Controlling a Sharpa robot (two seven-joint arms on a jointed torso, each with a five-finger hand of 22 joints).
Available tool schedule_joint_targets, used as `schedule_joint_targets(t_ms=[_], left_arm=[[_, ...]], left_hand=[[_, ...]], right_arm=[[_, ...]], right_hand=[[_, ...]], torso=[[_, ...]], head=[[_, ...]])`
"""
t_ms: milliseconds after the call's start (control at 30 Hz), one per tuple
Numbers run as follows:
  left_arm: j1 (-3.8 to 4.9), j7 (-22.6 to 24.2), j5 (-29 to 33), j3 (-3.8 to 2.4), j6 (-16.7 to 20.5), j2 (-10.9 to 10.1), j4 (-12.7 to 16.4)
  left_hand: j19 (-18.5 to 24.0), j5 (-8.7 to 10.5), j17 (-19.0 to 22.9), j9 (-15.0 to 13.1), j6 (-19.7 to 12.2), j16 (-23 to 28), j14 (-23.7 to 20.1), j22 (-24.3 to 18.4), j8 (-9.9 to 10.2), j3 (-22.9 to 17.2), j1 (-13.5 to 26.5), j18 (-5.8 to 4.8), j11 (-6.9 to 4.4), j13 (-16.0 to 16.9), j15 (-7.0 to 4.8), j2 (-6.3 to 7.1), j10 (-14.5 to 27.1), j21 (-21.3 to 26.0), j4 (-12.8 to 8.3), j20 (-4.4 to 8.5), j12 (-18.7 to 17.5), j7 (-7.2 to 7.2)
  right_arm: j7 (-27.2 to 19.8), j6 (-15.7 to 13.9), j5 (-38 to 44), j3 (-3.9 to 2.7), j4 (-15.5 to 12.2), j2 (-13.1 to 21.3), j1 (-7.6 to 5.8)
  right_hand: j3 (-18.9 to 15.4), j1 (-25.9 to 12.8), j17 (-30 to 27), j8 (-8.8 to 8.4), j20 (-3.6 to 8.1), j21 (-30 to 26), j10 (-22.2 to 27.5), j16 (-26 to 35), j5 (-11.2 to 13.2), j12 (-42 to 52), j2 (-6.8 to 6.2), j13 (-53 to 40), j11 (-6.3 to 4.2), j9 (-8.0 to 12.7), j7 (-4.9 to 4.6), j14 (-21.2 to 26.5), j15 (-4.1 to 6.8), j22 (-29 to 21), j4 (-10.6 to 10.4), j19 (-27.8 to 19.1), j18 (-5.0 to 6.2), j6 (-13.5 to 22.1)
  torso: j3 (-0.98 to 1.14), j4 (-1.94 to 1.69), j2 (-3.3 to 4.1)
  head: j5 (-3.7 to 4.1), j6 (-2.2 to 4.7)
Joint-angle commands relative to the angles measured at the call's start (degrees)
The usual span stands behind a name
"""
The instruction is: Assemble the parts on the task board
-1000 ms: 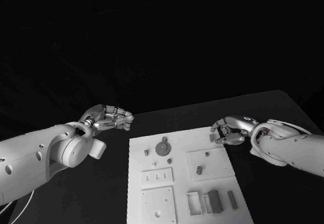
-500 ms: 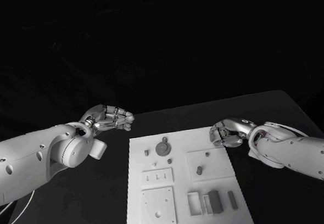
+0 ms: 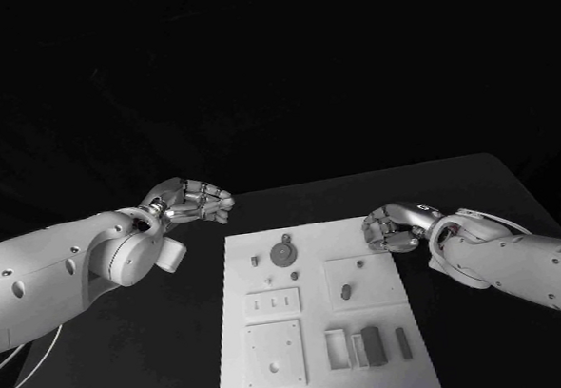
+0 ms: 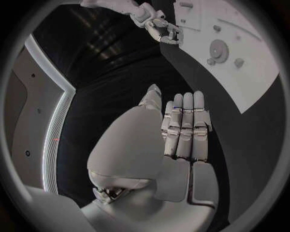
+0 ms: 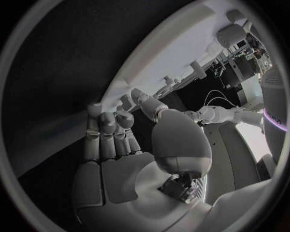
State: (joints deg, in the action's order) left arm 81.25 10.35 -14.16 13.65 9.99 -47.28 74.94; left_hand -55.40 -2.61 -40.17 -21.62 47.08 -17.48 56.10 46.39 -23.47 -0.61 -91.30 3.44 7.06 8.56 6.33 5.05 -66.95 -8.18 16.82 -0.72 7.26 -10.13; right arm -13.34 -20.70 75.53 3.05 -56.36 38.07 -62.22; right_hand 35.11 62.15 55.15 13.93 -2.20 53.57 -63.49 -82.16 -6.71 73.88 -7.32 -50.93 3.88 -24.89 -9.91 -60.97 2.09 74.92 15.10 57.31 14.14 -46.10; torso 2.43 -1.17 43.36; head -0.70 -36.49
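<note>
task board between two empty robot hands, left and right, fingers curled

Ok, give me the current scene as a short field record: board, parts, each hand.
board: white task board flat on the black table
parts: small grey parts on the board, among them a round disc near its far end and blocks lying flat near its near end
left hand: left hand above the table beyond the board's far left corner, fingers curled, holding nothing
right hand: right hand at the board's right edge, fingers curled, nothing visibly held
</note>
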Motion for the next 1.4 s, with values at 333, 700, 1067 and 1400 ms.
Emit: schedule_joint_targets(t_ms=[333,700,1067,1400], left_arm=[[0.05,0.29,-0.25,-0.04,-0.77,-0.11,0.22],[0.05,0.26,-0.25,-0.04,-0.86,-0.21,0.21],[0.05,0.17,-0.25,-0.04,-0.95,-0.23,0.25],[0.05,0.12,-0.25,-0.04,-1.06,-0.13,0.17]], left_hand=[[-0.30,-0.20,-0.12,0.07,-0.06,0.37,0.26,0.08,0.27,0.36,-0.44,0.58,0.08,0.04,0.07,0.22,0.10,0.19,-0.10,0.03,-0.21,-0.13],[-0.31,-0.20,-0.15,0.08,-0.05,0.39,0.27,0.09,0.27,0.37,-0.42,0.58,0.08,0.05,0.08,0.16,0.08,0.20,-0.10,0.03,-0.23,-0.13],[-0.31,-0.20,-0.19,0.08,-0.03,0.42,0.28,0.10,0.27,0.39,-0.40,0.58,0.07,0.06,0.07,0.14,0.07,0.21,-0.10,0.03,-0.25,-0.12],[-0.32,-0.20,-0.22,0.09,-0.03,0.45,0.29,0.12,0.27,0.42,-0.37,0.58,0.07,0.07,0.08,0.14,0.07,0.23,-0.10,0.03,-0.27,-0.12]], right_arm=[[0.35,0.15,1.14,0.00,0.40,-0.32,0.03],[0.97,-0.14,1.38,-0.01,0.40,-0.81,0.03],[1.45,-0.46,1.93,-0.01,0.55,-0.89,0.03],[1.55,-0.78,1.96,-0.01,0.64,-0.96,0.03]], right_hand=[[-0.40,-0.13,-0.18,1.54,-0.16,0.00,-0.01,-0.48,-0.24,0.38,1.19,0.01,-0.93,-0.78,0.52,-0.06,0.85,0.63,0.08,0.08,0.86,-2.88],[-0.48,-0.47,-0.30,2.57,-0.03,0.05,-0.29,-0.55,-0.20,0.34,1.43,0.10,-1.64,-1.47,1.25,-0.19,1.52,0.64,0.05,0.23,0.86,-4.69],[-0.43,-0.58,-0.33,2.70,0.01,0.06,-0.39,-0.57,-0.20,0.33,1.68,0.12,-1.76,-1.60,1.38,-0.24,1.65,0.63,-0.08,0.29,0.86,-4.93],[-0.34,-0.57,-0.36,2.83,0.07,0.08,-0.49,-0.60,-0.16,0.31,2.04,0.14,-1.88,-1.73,1.50,-0.30,1.76,0.62,-0.12,0.35,0.86,-5.19]], torso=[[0.03,-0.01,-0.14],[0.14,0.14,-0.15],[0.06,0.03,-0.13],[0.07,0.04,-0.15]], head=[[-0.10,-0.32],[-0.34,-0.51],[-0.18,-0.41],[-0.05,-0.37]])
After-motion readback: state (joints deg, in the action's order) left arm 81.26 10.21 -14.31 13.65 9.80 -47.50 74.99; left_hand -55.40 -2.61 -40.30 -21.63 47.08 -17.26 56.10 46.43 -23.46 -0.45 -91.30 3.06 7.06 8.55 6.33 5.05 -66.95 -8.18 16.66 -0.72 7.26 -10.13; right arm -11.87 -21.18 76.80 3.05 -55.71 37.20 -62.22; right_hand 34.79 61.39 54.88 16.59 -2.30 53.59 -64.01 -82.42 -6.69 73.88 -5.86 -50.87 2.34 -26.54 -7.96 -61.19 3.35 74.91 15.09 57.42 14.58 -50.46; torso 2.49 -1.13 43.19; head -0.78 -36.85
